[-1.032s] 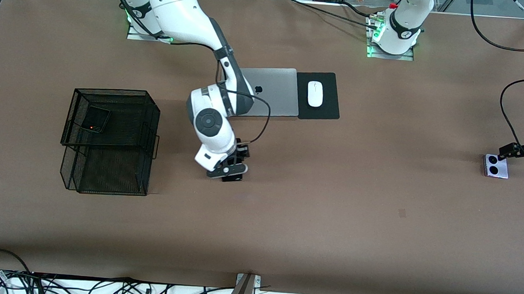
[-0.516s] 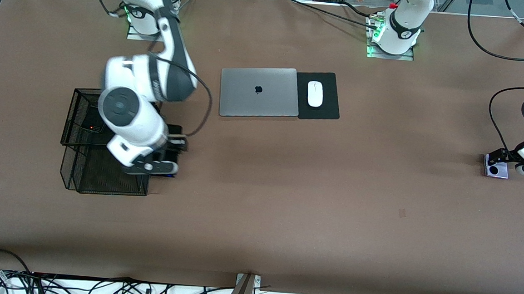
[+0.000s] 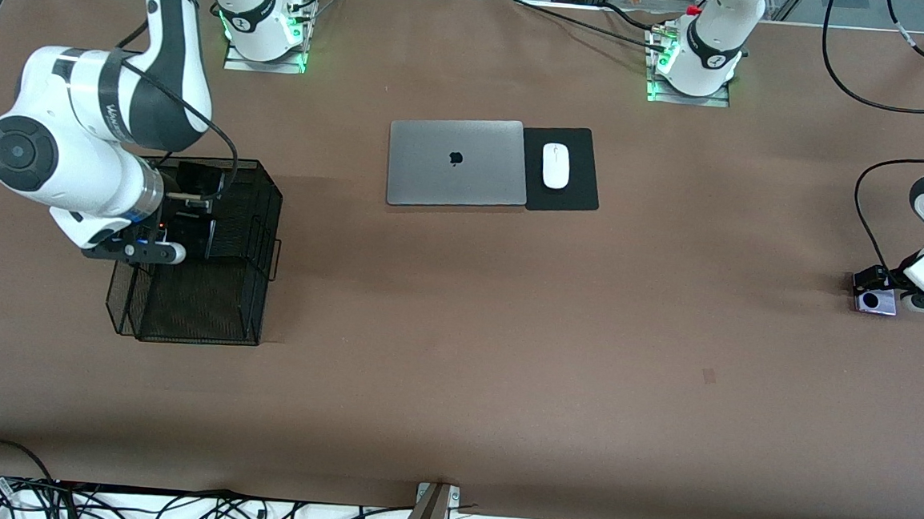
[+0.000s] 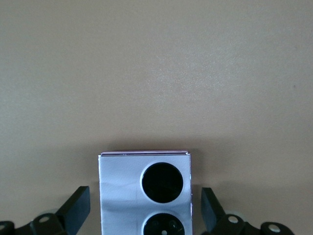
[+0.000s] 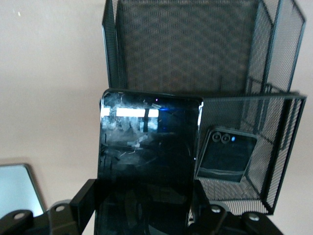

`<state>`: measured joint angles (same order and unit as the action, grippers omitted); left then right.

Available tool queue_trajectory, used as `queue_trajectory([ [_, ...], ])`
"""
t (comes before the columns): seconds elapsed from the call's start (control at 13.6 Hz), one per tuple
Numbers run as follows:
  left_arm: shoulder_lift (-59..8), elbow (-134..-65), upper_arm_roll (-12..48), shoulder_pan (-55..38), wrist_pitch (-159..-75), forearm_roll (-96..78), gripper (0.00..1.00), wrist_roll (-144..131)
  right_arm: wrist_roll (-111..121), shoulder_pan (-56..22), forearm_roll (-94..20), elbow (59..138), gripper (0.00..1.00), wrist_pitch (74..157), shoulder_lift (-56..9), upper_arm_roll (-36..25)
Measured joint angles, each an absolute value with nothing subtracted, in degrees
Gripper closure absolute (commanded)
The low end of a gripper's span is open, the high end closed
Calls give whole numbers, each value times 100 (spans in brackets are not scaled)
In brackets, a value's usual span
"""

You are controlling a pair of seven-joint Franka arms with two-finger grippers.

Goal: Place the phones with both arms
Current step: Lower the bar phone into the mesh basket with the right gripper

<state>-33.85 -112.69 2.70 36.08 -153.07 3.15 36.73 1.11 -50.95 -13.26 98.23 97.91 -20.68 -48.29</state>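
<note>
My right gripper [image 3: 193,203] is shut on the long black phone [image 3: 193,237] and holds it over the upper tier of the black mesh basket [image 3: 269,199]. In the right wrist view the long black phone [image 5: 146,161] sits between the fingers, and the small folded black phone [image 5: 226,154] lies in the basket [image 5: 186,44]. The lilac-white phone [image 3: 876,302] lies on the table at the left arm's end. My left gripper [image 3: 877,289] is open and low around it. In the left wrist view the lilac-white phone [image 4: 145,188] lies between the fingers [image 4: 78,208] with a gap on each side.
A closed silver laptop [image 3: 456,161] lies mid-table with a white mouse [image 3: 555,166] on a black pad [image 3: 578,190] beside it. The basket's lower tier [image 3: 186,307] juts out toward the front camera. The laptop's corner also shows in the right wrist view [image 5: 14,191].
My right arm swung the long black phone from the middle of the table to over the basket. My left gripper moved farther over the lilac-white phone and now covers one of its circles.
</note>
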Motion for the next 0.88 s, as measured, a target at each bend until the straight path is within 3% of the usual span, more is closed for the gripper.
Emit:
queue_trajectory([
  [0.29, -3444, -11268, 269, 3620, -15404, 314, 0, 3669, -232, -5364, -1319, 9946, 100, 9853, -2000, -4734],
  [0.88, -3581, -11267, 267, 3655, -15570, 283, 0, 3660, -166, -5335, -1294, 10786, 100, 10738, -2006, -4777],
])
